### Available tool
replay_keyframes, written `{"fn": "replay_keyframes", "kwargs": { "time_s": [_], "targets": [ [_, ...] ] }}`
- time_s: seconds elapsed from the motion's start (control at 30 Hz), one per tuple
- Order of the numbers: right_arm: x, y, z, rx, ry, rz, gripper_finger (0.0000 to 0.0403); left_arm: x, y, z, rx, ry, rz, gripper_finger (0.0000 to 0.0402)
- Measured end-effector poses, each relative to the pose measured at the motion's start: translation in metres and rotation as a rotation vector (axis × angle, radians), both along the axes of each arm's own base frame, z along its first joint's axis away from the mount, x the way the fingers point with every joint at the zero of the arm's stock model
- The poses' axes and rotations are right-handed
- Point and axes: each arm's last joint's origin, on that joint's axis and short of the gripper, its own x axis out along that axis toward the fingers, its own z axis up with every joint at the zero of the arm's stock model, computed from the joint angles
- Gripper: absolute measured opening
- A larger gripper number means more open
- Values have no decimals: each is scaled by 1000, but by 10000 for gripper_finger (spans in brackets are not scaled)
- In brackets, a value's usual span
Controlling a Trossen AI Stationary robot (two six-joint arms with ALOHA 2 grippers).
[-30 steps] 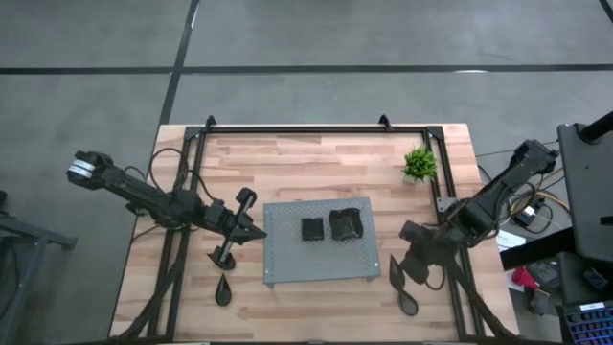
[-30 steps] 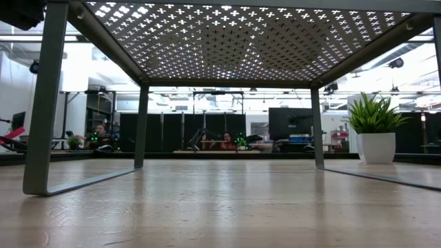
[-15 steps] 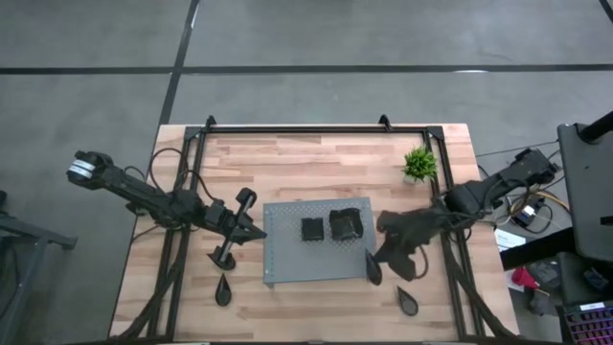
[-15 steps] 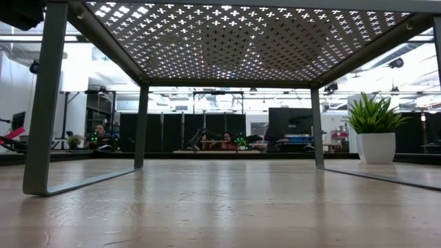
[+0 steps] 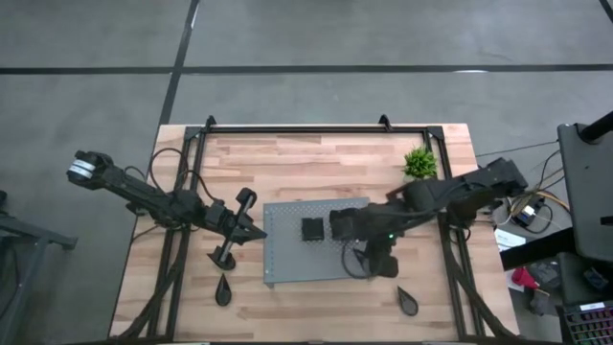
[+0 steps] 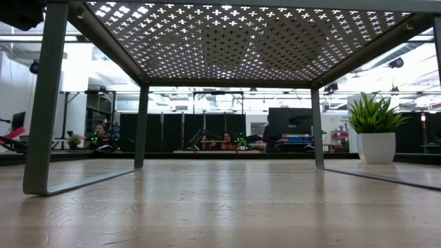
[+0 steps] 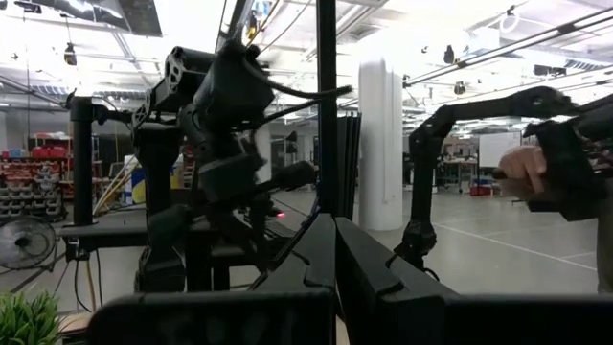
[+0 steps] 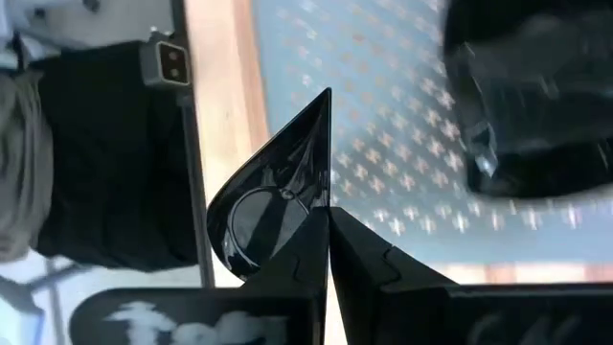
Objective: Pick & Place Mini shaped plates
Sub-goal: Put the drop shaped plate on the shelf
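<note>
On the grey perforated board (image 5: pixel 287 259) lie a small square black plate (image 5: pixel 311 229) and a wavy-edged black plate (image 5: pixel 345 223), the second partly under my right arm. My right gripper (image 5: pixel 365 263) hangs over the board's near right part, shut on a black teardrop plate (image 8: pixel 273 192). Two more teardrop plates lie flat on the wood: one (image 5: pixel 223 287) near the board's left, one (image 5: pixel 407 300) near its right. Left of the board my left gripper (image 7: pixel 334 222) waits, shut on nothing. My right gripper pinches the teardrop plate's rim (image 8: pixel 324 196) between its two fingers, on the long side between the pointed tip and the round end. The fingers slant steeply down from the table's right. The plate is lifted clear above the board, its glossy hollow face toward the wrist camera.
A small green potted plant (image 5: pixel 420 163) stands at the table's far right. A black frame rail (image 5: pixel 297 127) runs along the far edge. Seen from table height, the board (image 6: pixel 227 41) stands on thin legs. People sit in the room beyond.
My right gripper has swung from the table's near right toward the left and risen, coming over the board's right part while rolling its wrist. The teardrop plate has gone with it, lifted clear. The other plates have stayed where they were.
</note>
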Motion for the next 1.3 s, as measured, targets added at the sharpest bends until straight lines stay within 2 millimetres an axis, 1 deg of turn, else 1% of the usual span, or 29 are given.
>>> {"fn": "replay_keyframes", "kwargs": {
  "time_s": [0.13,0.23,0.4,0.57,0.83,1.0,1.3],
  "targets": [
    [18,7,2,-4,-22,132,8,0,0,0,0,1,0,3],
    [29,10,1,-27,-10,184,8,0,0,0,0,1,0,3],
    [44,12,-11,-100,73,274,8,0,0,0,-3,4,-1,3],
    [58,16,-17,-141,84,331,8,0,0,0,-5,6,-4,3],
    [65,10,-22,-215,147,364,8,0,0,0,-8,8,-5,3],
    [65,9,-28,-223,159,392,8,0,0,0,-9,8,-5,3],
    [66,9,-29,-227,156,411,8,0,0,0,-9,8,-4,3]
  ]
}}
